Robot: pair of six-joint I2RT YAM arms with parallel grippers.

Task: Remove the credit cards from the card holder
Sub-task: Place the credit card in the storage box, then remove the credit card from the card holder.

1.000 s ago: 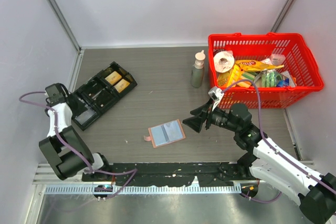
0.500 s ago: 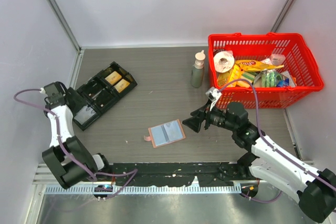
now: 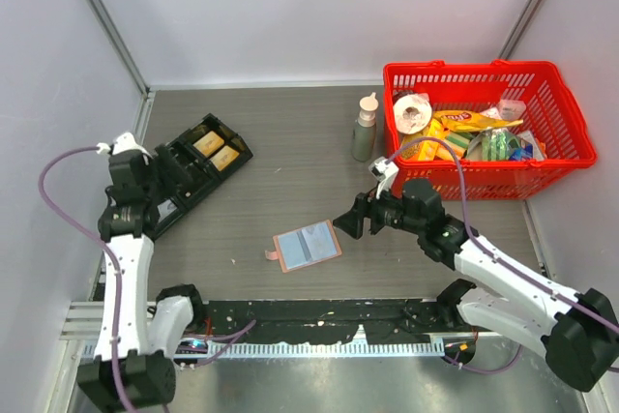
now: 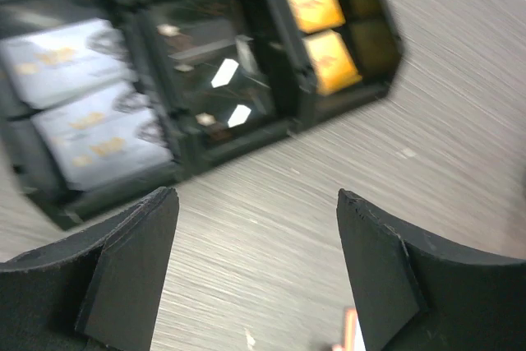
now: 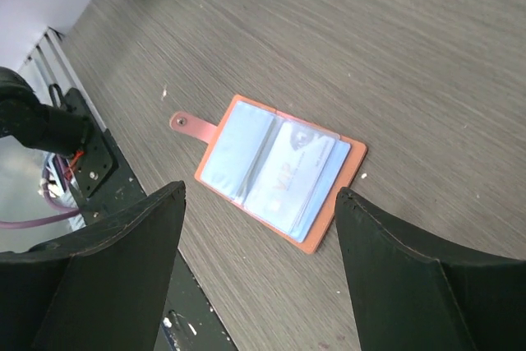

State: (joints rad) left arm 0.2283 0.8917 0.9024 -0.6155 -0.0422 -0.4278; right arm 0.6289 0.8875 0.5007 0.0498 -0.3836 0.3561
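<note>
While left pincer (image 4: 256, 207) and right pincer (image 3: 350, 225) gape, the card holder (image 3: 308, 245) lies lengthwise left-right, tab (image 3: 269, 255) pointing left.

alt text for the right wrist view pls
An open tan-pink card holder lies flat on the grey wood-grain table, strap tab to the left, a pale card tucked in its clear sleeve. The right hand hangs open and empty, its two dark fingers framing the holder from the bottom.

Blurred tray (image 4: 271, 47), perhaps two cards (image 4: 99, 133)
</note>
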